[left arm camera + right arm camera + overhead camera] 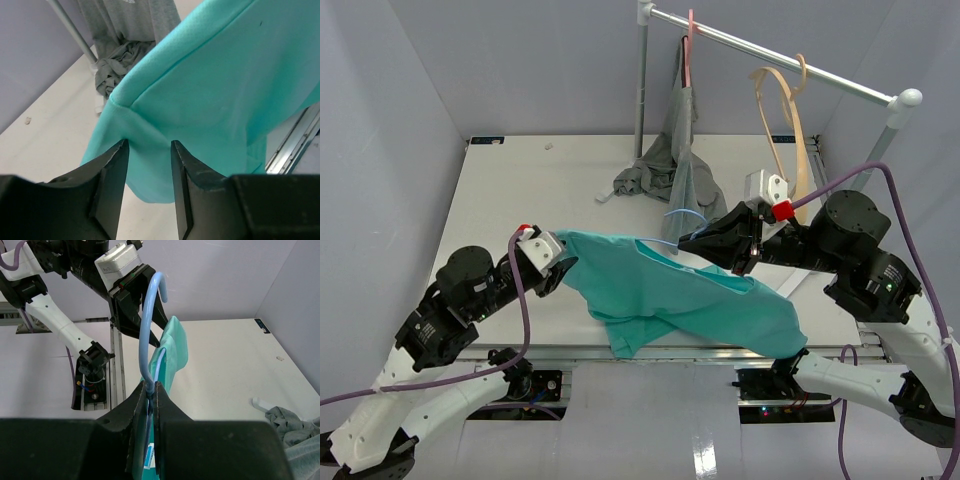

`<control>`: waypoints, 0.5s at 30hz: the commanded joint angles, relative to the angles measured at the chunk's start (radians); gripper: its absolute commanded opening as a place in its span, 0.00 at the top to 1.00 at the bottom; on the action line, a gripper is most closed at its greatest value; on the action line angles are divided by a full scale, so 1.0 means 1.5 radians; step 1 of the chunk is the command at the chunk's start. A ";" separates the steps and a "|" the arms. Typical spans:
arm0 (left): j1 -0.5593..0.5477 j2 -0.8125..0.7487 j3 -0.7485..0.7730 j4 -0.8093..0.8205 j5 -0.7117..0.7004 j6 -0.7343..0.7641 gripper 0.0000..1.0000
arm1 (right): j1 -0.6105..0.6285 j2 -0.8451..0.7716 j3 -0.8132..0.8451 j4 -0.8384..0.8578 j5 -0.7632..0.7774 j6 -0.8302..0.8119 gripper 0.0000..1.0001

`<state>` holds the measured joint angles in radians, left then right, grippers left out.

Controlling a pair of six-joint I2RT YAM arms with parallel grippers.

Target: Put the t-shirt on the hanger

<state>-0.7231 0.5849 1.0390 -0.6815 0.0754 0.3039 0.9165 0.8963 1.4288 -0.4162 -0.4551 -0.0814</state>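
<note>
The right gripper (pixel 151 390), pressed together on the neck of the hanger (pixel 146 325), holds it inside the t-shirt (pixel 690 300). The left gripper (pixel 148 150) is part open at the shirt's left shoulder, lifted above the table (pixel 520 180) near its front edge.

Black joints, white links, purple cables, blk tools

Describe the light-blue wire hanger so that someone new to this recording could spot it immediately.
Start at the silver clothes rail at the table's far right, then drop to the right arm's black tool below it. The thin light-blue wire hanger is pinched there at its neck, beside the teal-green cloth t-shirt. The pink hanger and tan wooden hanger hang on the rail instead.
</note>
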 commanded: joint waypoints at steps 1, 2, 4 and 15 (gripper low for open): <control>-0.001 0.016 -0.009 0.034 0.039 -0.030 0.49 | -0.001 -0.006 0.002 0.038 -0.001 0.004 0.92; -0.001 0.021 -0.010 0.038 0.038 -0.033 0.53 | -0.001 -0.005 0.000 0.040 -0.003 0.005 0.92; -0.001 0.033 -0.011 0.046 0.032 -0.038 0.66 | 0.000 -0.005 -0.003 0.044 -0.006 0.006 0.92; 0.000 0.040 0.036 0.049 -0.148 -0.083 1.00 | -0.001 -0.013 -0.031 0.022 0.068 -0.004 0.92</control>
<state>-0.7231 0.6690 1.0324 -0.6257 -0.0211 0.2235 0.9165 0.8952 1.3933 -0.4157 -0.4127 -0.0818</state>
